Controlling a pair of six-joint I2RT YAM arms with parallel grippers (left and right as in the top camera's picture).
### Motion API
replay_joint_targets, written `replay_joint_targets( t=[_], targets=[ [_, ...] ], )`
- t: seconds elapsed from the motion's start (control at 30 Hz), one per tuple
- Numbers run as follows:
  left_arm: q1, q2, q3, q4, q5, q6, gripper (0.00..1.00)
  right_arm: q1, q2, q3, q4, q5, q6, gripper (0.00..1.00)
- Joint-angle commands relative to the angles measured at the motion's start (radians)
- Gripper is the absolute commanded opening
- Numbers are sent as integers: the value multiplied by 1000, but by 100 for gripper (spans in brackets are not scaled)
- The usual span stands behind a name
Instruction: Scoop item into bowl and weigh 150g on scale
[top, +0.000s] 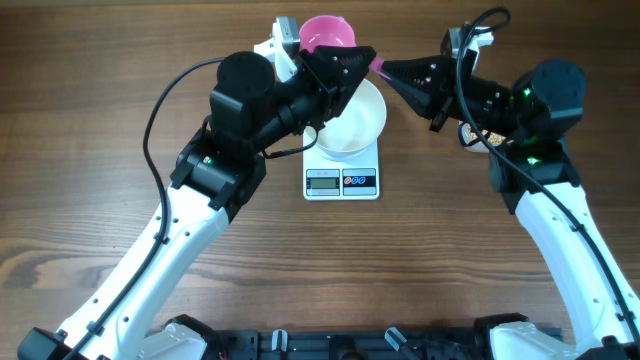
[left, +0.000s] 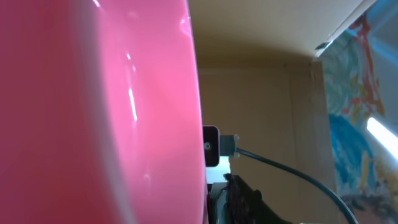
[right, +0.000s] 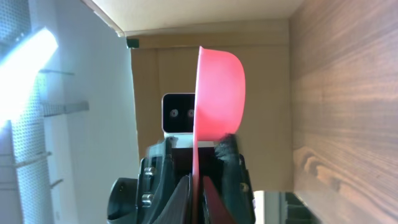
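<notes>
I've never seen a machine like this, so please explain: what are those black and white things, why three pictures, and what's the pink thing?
Those are two robot arms, each ending in a two-finger pincer called a gripper. One picture looks down from above the table; the other two come from small cameras on the wrists. On the wooden table sits a white bowl on a small scale. The right gripper is shut on the handle of a pink scoop. The left gripper is close beside the scoop; whether it is open, I cannot tell.
</notes>
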Motion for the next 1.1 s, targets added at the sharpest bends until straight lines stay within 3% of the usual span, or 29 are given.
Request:
replay_joint_targets(
  t=[0.0,0.1,0.17,0.27,0.4,0.47,0.57,0.67,0.77,0.97,1.07],
  targets=[
    [-5,5,10,2,16,6,59,-11,-14,16,5,63,-109,5],
    [-5,5,10,-45,-7,11,70,-51,-14,16,-7,81,-194,5],
    [-4,5,10,-106,-31,12,76,-116,-14,17,-91,92,-340,5],
    [-4,5,10,-129,-33,111,81,-248,-14,22,-249,66,-483,5],
    [-4,4,10,-125,-47,193,80,-382,-21,55,-387,11,-620,5],
    [-4,4,10,-125,-68,219,82,-423,-28,106,-550,57,-764,5],
    [-4,4,10,-125,-100,275,98,-438,-29,257,-933,318,-1039,5],
    [-4,3,23,-153,-101,391,99,-438,-29,457,-1257,665,-1268,5],
    [4,3,68,-220,-110,517,99,-438,-26,576,-1402,883,-1366,4],
    [60,15,346,-668,-304,742,99,-438,23,591,-1496,991,-1520,4],
    [98,57,455,-900,-322,770,100,-438,51,591,-1487,993,-1513,4]
  ],
)
